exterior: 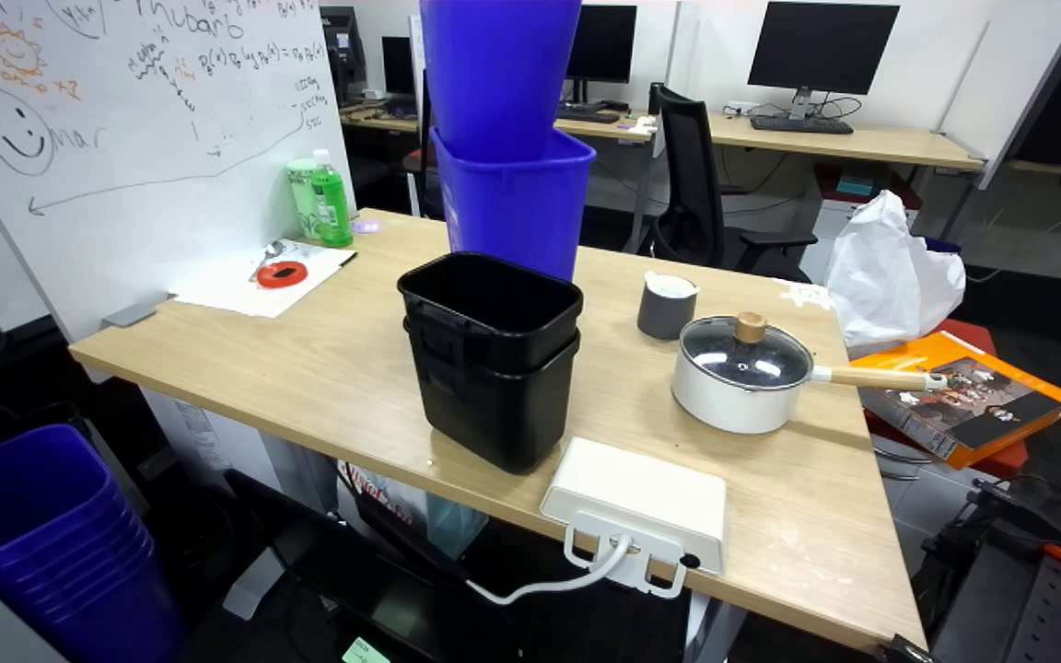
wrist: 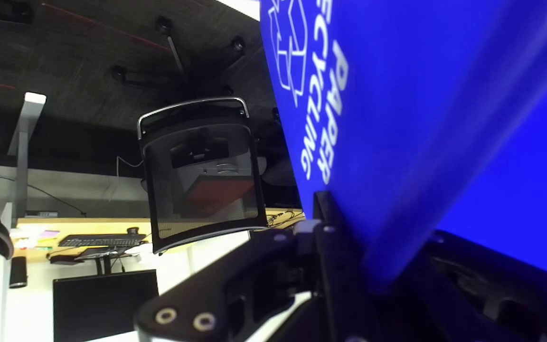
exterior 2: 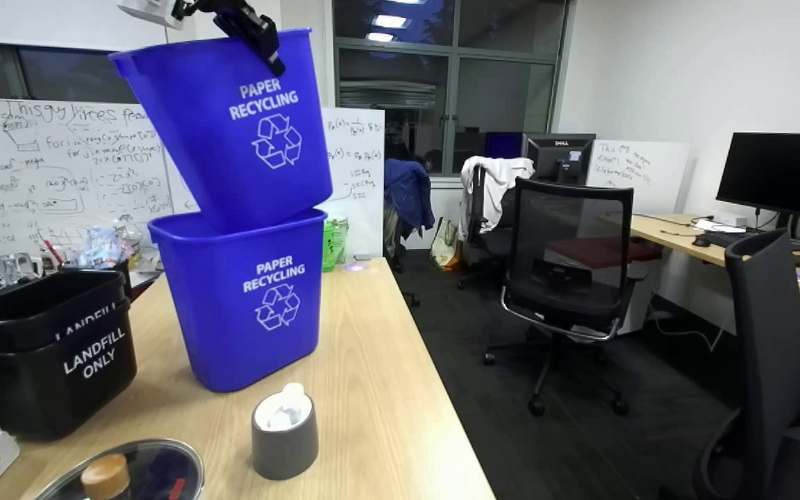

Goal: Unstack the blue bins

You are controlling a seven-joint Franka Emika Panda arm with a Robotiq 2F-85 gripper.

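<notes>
Upper blue paper-recycling bin [wrist: 397,104] hung tilted below the jaws, which pinched its rim.
Its long axis ran down from the jaws to a base whose low corner, in an exterior view, seemed to dip inside the mouth of the lower blue paper-recycling bin [exterior 2: 254,298], upright on the table [exterior 2: 372,361]. By that reading, lift along that axis was due before any sideways carry.

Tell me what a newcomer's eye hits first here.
The tilted upper blue paper recycling bin, gripped at its rim by the tool, its bottom dipping partly into the matching lower blue bin, grabs attention first. Next come the nested black landfill bins beside it on the table.
</notes>
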